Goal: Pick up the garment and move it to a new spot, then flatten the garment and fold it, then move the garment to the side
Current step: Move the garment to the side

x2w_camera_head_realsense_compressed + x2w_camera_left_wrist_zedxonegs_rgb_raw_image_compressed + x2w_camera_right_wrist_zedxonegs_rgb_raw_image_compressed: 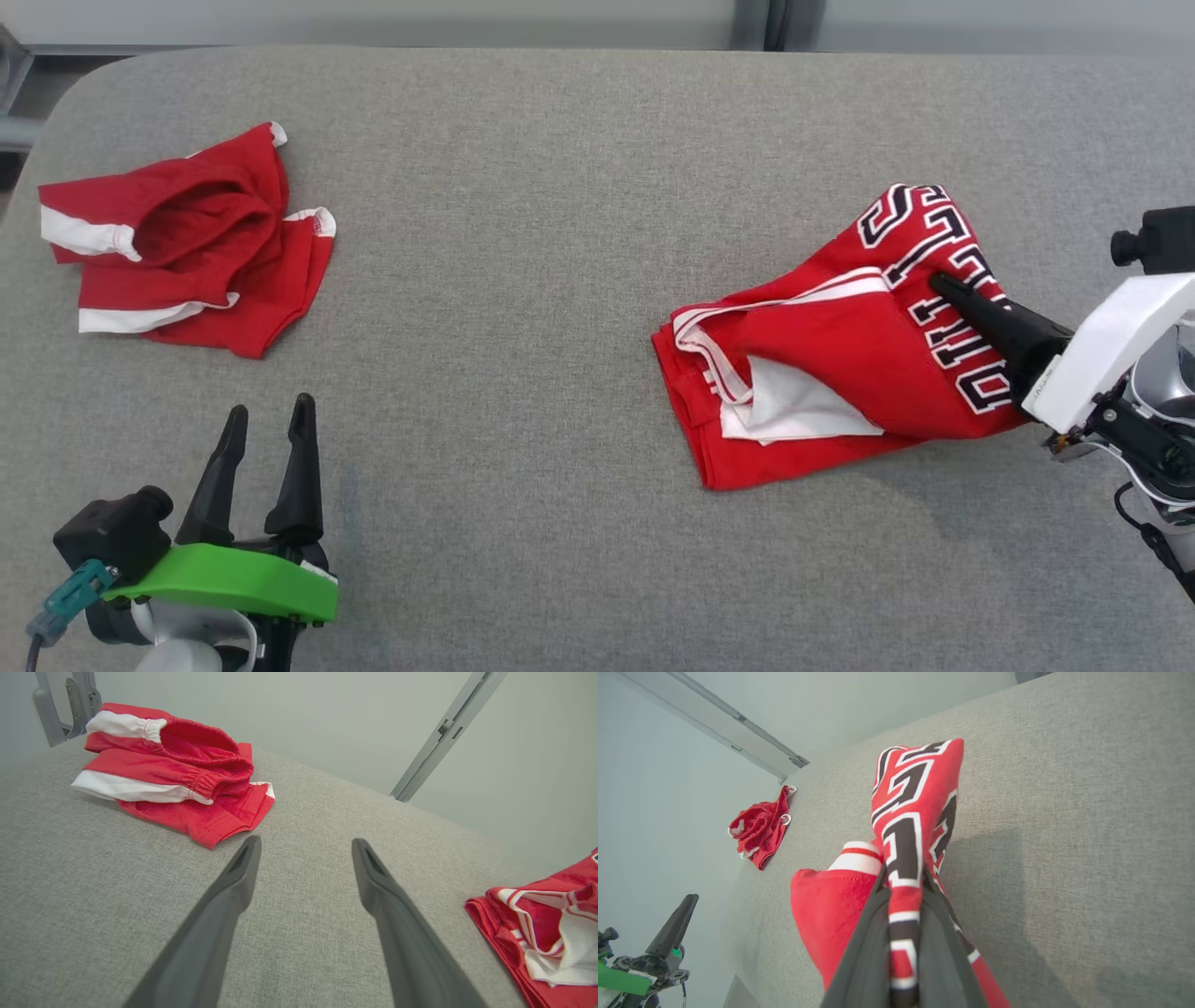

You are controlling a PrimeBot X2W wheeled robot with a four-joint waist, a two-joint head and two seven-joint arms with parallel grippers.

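In the head view a red jersey (822, 373) lies crumpled on the right side of the grey surface (523, 280), with white trim and a white lining showing at its open edge. Large black block letters edged in white run along its right-hand fold, too creased to read as a word. The right gripper (938, 280) reaches in from the right edge, its fingers together and pinched on that lettered fold. The left gripper (269, 408) hovers at the lower left with its fingers apart, holding nothing and touching nothing. A pair of red shorts (187, 243) with white bands sits bunched at the far left, well apart from the jersey. In the left wrist view the two dark fingers stand wide apart above bare surface, with the shorts beyond them and the jersey's trimmed edge at the right. In the right wrist view the fingers are clamped on a raised ridge of the jersey, the black-and-white letters running up between them.
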